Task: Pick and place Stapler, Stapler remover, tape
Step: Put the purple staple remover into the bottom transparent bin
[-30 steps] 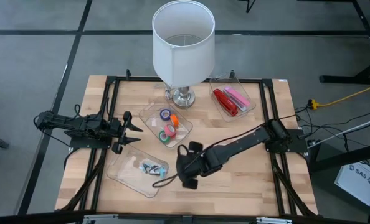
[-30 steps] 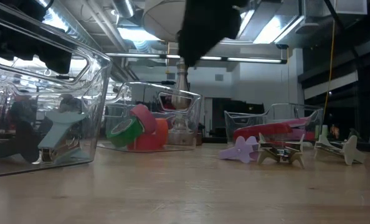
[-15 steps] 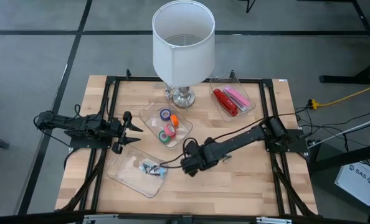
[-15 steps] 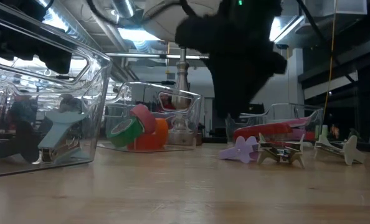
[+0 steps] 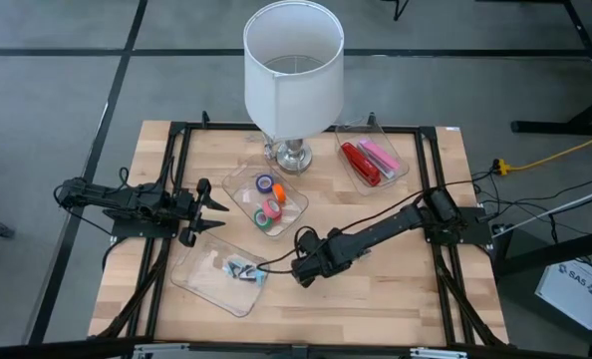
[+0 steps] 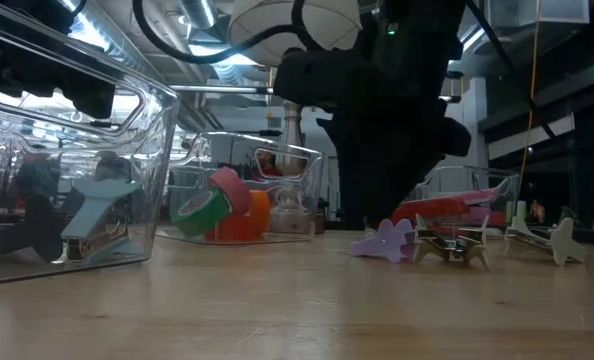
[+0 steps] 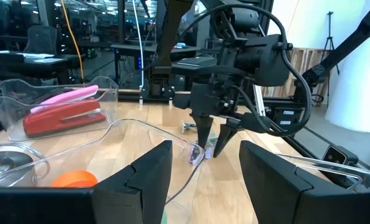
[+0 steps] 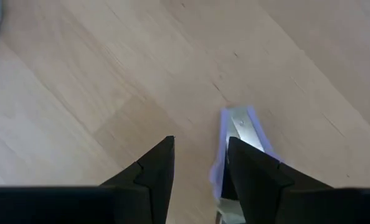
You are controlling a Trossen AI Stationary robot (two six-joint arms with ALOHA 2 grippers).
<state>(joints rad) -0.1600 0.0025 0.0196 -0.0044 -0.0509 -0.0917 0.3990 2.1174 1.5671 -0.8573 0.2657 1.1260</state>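
Note:
My right gripper points steeply down, open, low over the wood between the trays. In its wrist view a purple staple remover lies flat on the table under one finger, partly hidden by it, with its edge and bare wood between the fingers. The low view shows this remover in front of the gripper, with two metal removers beside it. More removers lie in the near-left tray. Tape rolls fill the middle tray. A red stapler lies in the far-right tray. My left gripper waits open at the left. My right gripper has one finger over the purple staple remover, coming from above and pointing steeply down. I cannot tell whether that finger touches it. The remover lies flat on the table.
A white-shaded lamp stands at the far middle on a metal foot. Three clear trays sit around the work spot: near left, middle, far right. Bare wood lies near and right of the right gripper.
My right gripper has come down toward the table beside the purple staple remover, shifted slightly toward the far edge, and rolled about its own axis. Its fingers have kept the same gap. The removers, tape and stapler have stayed where they were.

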